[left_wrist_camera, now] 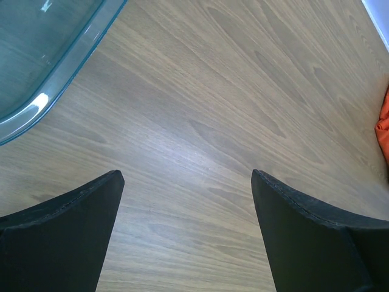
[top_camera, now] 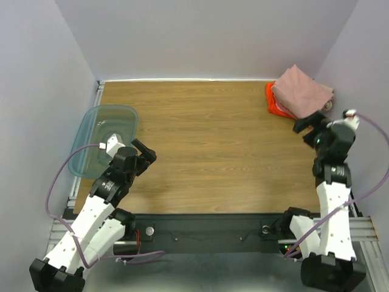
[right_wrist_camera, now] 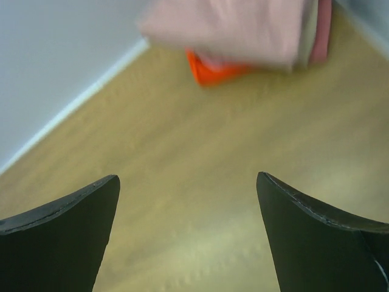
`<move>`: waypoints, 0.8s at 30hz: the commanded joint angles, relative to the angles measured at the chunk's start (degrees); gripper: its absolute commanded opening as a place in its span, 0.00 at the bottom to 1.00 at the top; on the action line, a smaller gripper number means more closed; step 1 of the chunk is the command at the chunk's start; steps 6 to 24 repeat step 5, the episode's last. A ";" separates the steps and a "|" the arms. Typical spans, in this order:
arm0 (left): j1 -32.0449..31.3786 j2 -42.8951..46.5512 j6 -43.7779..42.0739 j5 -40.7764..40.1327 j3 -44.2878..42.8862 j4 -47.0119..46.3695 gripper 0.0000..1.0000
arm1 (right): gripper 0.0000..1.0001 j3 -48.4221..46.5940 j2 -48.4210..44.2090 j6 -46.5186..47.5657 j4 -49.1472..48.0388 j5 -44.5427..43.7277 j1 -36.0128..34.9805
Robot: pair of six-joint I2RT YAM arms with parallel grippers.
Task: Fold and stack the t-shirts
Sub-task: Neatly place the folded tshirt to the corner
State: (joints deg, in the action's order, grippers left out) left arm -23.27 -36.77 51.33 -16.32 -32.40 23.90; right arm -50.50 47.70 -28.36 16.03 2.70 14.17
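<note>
Right gripper (top_camera: 307, 123) hangs spread wide and empty just short of the stack (top_camera: 301, 92) of folded tees in the far right corner of the table (top_camera: 206, 146). The left gripper (top_camera: 144, 153) is equally wide, holding nothing, beside the bin (top_camera: 124, 111) at the left edge. No loose tee shows on the bare wood, so the folding looks done or nearly so. The stack is soft, light cotton that will sag and slide layer on layer, so I judge a pinch on 1 corner would peel off only the pink tee (top_camera: 304, 85) on top. Better to slip 1 finger under the folded edge nearest the gripper and clamp through all layers, or press down from above to square it. The overhead view gives the layout and both arms but hides the layers. The right wrist view, though blurred, shows the stack's edge side-on: pink over a pale layer and a deeper pink, with the orange tee (right_wrist_camera: 213, 68) poking out below. The left wrist view shows only wood, the bin's rim and a sliver of orange at its right border.
</note>
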 commanded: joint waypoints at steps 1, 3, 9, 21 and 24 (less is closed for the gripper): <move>0.06 1.09 -1.06 -0.74 -2.14 0.36 0.98 | 1.00 11.28 -8.49 -4.95 2.95 6.09 -0.11; 0.06 1.18 -1.06 -0.65 -1.96 0.18 0.98 | 1.00 15.86 -11.48 -5.04 4.17 5.05 -0.02; 0.06 1.27 -0.97 -0.65 -2.05 0.44 0.98 | 1.00 17.10 -13.41 -5.30 6.11 3.98 -0.11; 0.06 1.27 -0.97 -0.65 -2.05 0.44 0.98 | 1.00 17.10 -13.41 -5.30 6.11 3.98 -0.11; 0.06 1.27 -0.97 -0.65 -2.05 0.44 0.98 | 1.00 17.10 -13.41 -5.30 6.11 3.98 -0.11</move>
